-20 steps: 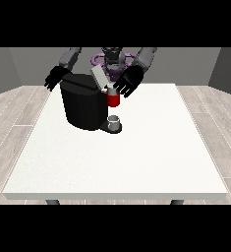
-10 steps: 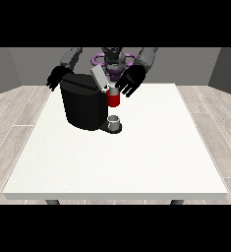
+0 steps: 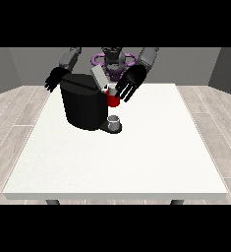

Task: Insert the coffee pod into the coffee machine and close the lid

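You see the black coffee machine [image 3: 85, 106] standing on the white table [image 3: 136, 157], its grey lid [image 3: 98, 77] tilted up. The hand at the view's right [image 3: 130, 82] hangs spread wide, fingers straight, just beside a red thing at the machine [image 3: 112, 100]. The hand at the view's left [image 3: 53, 78] hangs relaxed, holding nothing. A grey thing [image 3: 114, 120] sits at the machine's base.

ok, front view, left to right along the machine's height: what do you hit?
Hand at the view's left → coffee machine → red thing at the machine → hand at the view's right.
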`<control>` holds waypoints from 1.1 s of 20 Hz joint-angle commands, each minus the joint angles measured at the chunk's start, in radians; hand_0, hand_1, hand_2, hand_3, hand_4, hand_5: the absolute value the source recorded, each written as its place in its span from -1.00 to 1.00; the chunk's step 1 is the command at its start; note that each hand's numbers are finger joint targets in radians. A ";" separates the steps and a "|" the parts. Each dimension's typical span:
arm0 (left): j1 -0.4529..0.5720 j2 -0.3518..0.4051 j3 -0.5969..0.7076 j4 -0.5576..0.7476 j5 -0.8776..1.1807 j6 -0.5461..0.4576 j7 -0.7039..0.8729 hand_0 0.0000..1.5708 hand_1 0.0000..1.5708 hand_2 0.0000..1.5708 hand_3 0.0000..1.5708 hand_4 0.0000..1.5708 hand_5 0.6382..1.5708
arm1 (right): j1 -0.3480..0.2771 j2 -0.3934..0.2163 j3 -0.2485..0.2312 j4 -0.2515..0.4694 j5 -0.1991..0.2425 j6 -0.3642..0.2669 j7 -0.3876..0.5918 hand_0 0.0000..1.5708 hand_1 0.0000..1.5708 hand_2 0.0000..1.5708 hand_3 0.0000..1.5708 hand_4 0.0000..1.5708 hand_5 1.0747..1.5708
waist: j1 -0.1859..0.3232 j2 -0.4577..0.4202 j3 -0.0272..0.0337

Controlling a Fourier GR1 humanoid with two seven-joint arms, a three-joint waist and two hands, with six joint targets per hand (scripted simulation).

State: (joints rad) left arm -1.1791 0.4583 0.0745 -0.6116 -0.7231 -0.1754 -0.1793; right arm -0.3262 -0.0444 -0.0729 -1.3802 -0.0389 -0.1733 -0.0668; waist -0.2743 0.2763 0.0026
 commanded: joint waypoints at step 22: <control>0.207 -0.156 0.077 -0.039 0.098 -0.028 0.014 -1.00 -1.00 -1.00 -1.00 -1.00 1.00 | 0.146 -0.020 -0.038 0.040 -0.045 0.015 0.020 -1.00 -1.00 -1.00 -1.00 -0.53 1.00 | 0.125 -0.269 -0.0035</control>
State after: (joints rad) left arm -1.0353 0.3541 0.0891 -0.6474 -0.7061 -0.2068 -0.1543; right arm -0.1989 -0.0406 -0.0863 -1.3335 -0.0658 -0.1583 -0.1061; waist -0.1912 0.0800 0.0001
